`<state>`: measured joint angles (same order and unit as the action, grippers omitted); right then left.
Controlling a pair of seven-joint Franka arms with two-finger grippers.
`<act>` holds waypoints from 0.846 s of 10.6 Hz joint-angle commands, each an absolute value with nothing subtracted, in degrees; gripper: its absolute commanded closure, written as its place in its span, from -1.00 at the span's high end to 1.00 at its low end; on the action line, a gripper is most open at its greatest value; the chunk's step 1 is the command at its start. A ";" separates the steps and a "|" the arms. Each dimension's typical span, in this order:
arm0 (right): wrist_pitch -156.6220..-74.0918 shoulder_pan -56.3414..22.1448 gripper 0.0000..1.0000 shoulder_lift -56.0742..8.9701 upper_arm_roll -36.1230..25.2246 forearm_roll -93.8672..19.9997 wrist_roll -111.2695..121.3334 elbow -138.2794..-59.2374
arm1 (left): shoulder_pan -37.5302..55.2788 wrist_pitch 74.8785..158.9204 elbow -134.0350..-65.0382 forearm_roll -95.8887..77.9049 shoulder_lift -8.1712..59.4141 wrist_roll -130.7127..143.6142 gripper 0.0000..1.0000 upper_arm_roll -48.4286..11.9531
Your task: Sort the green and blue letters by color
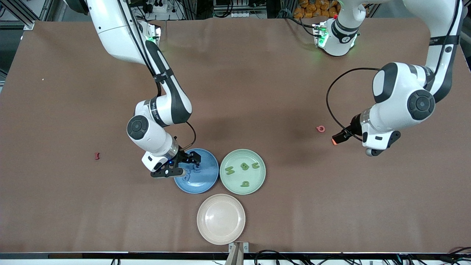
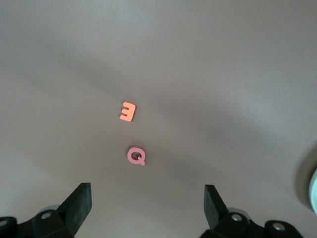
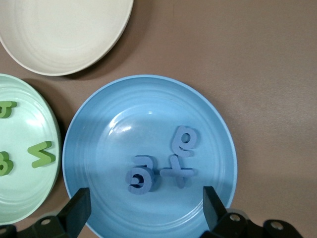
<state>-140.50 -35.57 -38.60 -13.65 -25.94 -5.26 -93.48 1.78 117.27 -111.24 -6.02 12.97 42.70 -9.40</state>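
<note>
Blue letters (image 3: 163, 166) lie in the blue plate (image 3: 99, 134), green letters (image 1: 243, 170) in the green plate (image 1: 235, 187). Right gripper (image 1: 184, 165) hangs over the blue plate, fingers apart. Left gripper (image 2: 146, 208) waits open over the bench (image 1: 257, 92).

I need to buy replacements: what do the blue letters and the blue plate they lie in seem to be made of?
The blue letters look like soft foam: matte, thick-cut with blunt edges, no shine. The blue plate looks like hard moulded plastic, possibly melamine: smooth and semi-glossy, with soft highlights and faint concentric rings in its well. Neither can be confirmed by look alone.
</note>
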 commanded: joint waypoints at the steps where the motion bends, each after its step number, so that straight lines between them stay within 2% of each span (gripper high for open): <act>1: -139.66 -34.55 1.00 -39.11 -14.15 -26.46 -2.38 -92.02 | 1.58 121.03 -120.83 -7.47 4.50 42.88 1.00 -13.34; 4: -139.57 -32.27 1.00 -38.94 -14.85 -26.02 1.82 -92.02 | 1.49 121.11 -127.26 -7.47 -2.18 42.99 1.00 -16.00; 6: -139.31 -30.77 1.00 -38.15 -15.73 -25.93 5.44 -92.29 | 0.97 120.94 -124.12 -5.82 -1.85 36.96 1.00 -15.82; 9: -139.05 -30.76 1.00 -37.62 -18.63 -25.14 7.29 -92.29 | -5.96 118.67 -117.18 -4.75 -1.93 22.29 1.00 -15.38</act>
